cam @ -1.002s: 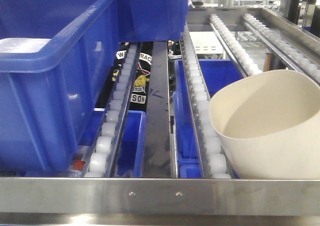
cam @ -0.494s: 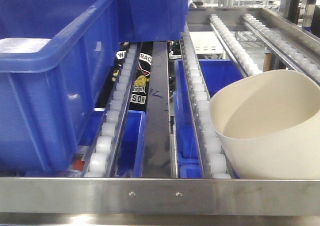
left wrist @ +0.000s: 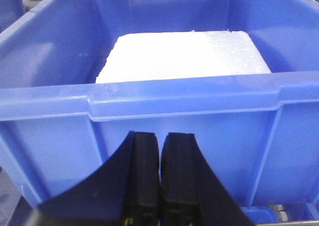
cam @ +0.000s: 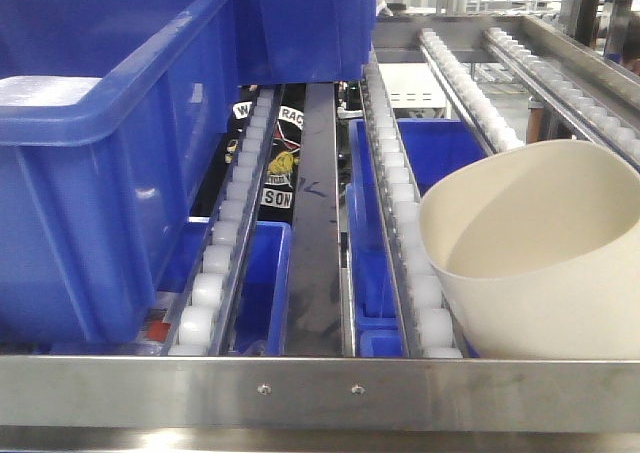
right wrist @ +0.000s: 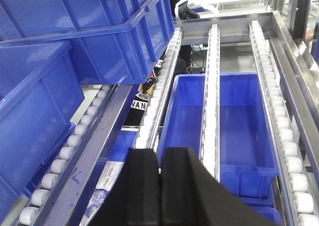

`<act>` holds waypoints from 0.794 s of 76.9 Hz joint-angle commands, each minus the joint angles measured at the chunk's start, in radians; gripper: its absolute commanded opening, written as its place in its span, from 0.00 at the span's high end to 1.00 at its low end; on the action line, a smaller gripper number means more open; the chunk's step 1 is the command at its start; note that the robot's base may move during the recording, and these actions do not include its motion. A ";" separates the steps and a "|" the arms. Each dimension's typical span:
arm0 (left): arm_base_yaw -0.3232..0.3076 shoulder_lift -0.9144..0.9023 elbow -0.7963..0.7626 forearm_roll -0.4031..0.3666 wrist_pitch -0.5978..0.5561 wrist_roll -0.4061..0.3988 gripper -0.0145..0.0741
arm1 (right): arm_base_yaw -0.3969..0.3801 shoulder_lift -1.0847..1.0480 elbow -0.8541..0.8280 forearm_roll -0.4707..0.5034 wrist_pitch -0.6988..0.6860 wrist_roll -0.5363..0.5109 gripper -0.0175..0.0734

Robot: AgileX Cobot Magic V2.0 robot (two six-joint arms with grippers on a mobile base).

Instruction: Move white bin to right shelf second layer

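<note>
White bin point(cam: 545, 263), smooth cream plastic, sits tilted on the roller rails point(cam: 400, 203) at the front right of the shelf level, mouth facing up and left, its right side and base cut off. Left gripper point(left wrist: 159, 151) and right gripper point(right wrist: 160, 166) are both closed, empty.

The cream-white smooth plastic bin point(cam: 540, 263) is cut off at the picture's right edge; the flat steel front bar point(cam: 300, 391) hides its base.
</note>
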 commanded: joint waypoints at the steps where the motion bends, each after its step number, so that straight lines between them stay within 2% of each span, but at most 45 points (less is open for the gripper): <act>1: -0.006 -0.014 0.037 0.000 -0.085 -0.003 0.74 | 0.001 0.003 -0.029 -0.002 -0.059 -0.006 0.75; 13: -0.006 -0.014 0.037 0.000 -0.085 -0.003 0.74 | -0.029 -0.086 0.042 -0.003 -0.059 -0.006 0.75; 31: -0.006 -0.014 0.037 0.000 -0.085 -0.003 0.74 | -0.127 -0.255 0.270 -0.002 -0.204 -0.006 0.75; 51: -0.006 -0.014 0.037 0.000 -0.085 -0.003 0.74 | -0.144 -0.471 0.522 0.001 -0.271 -0.006 0.75; 61: -0.006 -0.014 0.037 0.000 -0.085 -0.003 0.74 | -0.144 -0.498 0.521 0.000 -0.224 -0.006 0.75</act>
